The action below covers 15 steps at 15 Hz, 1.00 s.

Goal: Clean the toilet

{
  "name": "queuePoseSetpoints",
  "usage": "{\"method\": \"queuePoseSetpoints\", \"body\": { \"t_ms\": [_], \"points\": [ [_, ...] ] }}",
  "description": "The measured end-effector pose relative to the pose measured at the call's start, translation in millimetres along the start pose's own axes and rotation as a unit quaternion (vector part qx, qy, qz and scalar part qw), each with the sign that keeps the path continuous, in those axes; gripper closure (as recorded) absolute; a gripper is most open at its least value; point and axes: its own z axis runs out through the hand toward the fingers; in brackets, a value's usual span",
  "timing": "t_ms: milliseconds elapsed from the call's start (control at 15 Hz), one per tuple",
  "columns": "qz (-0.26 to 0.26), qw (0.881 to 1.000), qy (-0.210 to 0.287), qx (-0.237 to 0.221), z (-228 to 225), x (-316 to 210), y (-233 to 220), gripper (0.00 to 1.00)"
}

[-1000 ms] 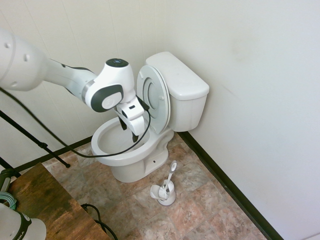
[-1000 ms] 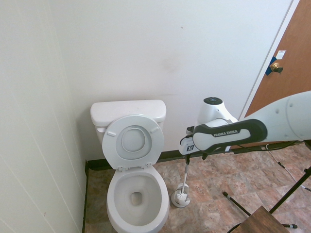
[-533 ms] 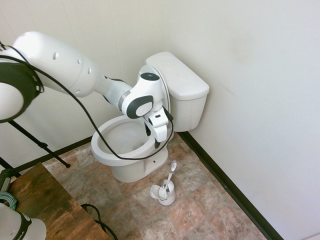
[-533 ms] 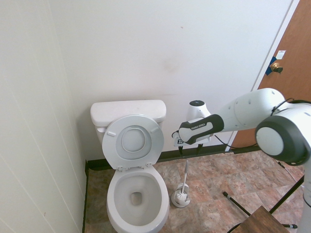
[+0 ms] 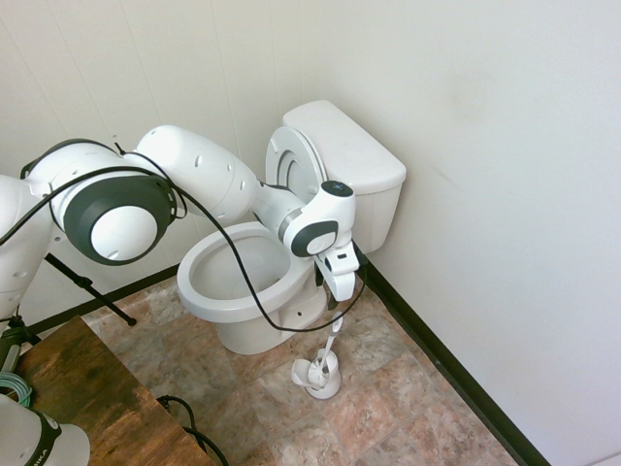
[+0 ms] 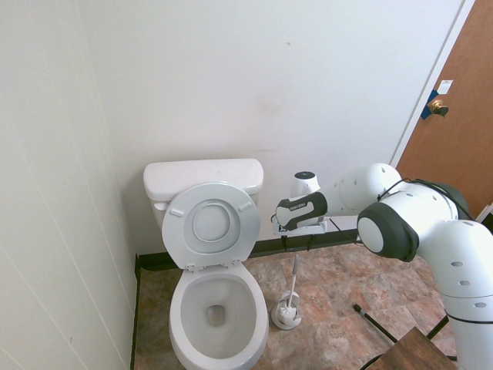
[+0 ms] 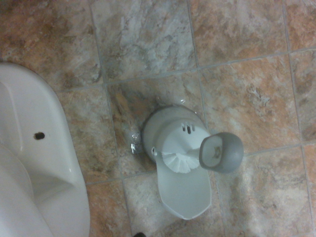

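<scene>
Arm: one white jointed arm with dark grey joint bands. In the first exterior view it enters from the picture's left and reaches far out; in the second exterior view it enters from the right.

Wrist: bent so the hand points straight down, low.

Gripper (image 5: 332, 303): two dark fingers, pointing downward, spread apart. Nothing sits between them. In the second exterior view the gripper (image 6: 297, 241) hangs below the white hand body, its fingers showing only as thin dark stubs.

Cable: black, looped from upper arm to hand.
</scene>
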Motion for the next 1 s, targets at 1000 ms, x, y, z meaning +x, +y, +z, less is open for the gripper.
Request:
{"method": "queuePoseSetpoints", "body": {
  "t_ms": [1000],
  "points": [
    [0.062, 0.998, -0.027, -0.02, 93.9, 37.6, -24.6, 0.0]
  ]
}}
